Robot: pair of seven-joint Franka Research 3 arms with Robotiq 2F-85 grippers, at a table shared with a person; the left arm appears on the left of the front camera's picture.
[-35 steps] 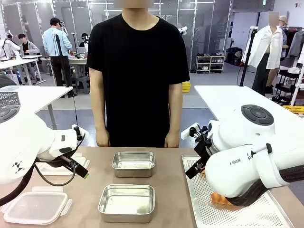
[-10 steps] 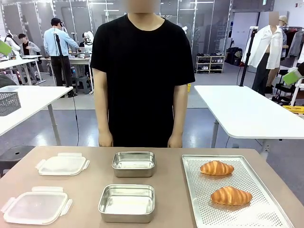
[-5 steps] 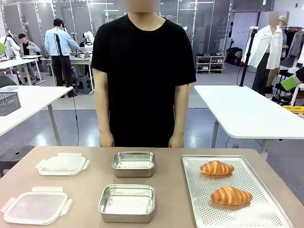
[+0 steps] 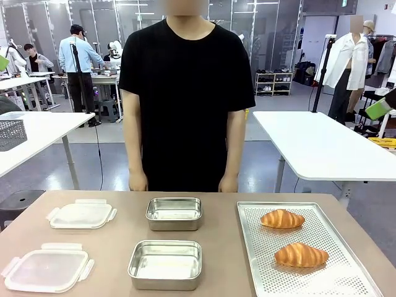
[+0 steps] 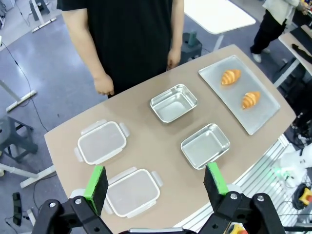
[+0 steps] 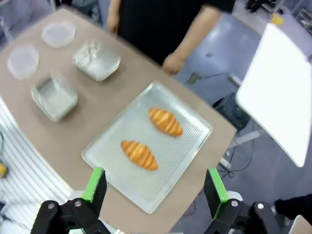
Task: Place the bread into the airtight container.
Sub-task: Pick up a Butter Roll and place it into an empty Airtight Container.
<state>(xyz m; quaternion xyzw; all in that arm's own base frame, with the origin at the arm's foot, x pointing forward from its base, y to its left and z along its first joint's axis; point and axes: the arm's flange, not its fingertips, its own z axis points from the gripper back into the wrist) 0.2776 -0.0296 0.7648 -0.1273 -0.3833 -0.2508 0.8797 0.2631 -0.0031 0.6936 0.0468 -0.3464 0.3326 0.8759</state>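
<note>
Two croissants lie on a perforated metal tray (image 4: 322, 278) at the table's right: the far croissant (image 4: 282, 218) (image 6: 165, 121) and the near croissant (image 4: 301, 255) (image 6: 139, 154). Two open steel containers stand mid-table, the far container (image 4: 174, 213) (image 5: 173, 103) and the near container (image 4: 165, 264) (image 5: 205, 145). My left gripper (image 5: 155, 168) hangs open high above the table's left side. My right gripper (image 6: 154, 170) is open too, high over the tray (image 6: 187, 146). Neither holds anything.
Two clear plastic lids lie at the left, the far lid (image 4: 81, 214) (image 5: 102, 142) and the near lid (image 4: 47, 267) (image 5: 131, 192). A person in a black shirt (image 4: 185, 99) stands at the far edge, hands down by the table.
3.5 s ago both arms hung low over the table, hiding the tray. They have since risen out of the front view, uncovering both croissants. Almost nothing has moved in the last second.
</note>
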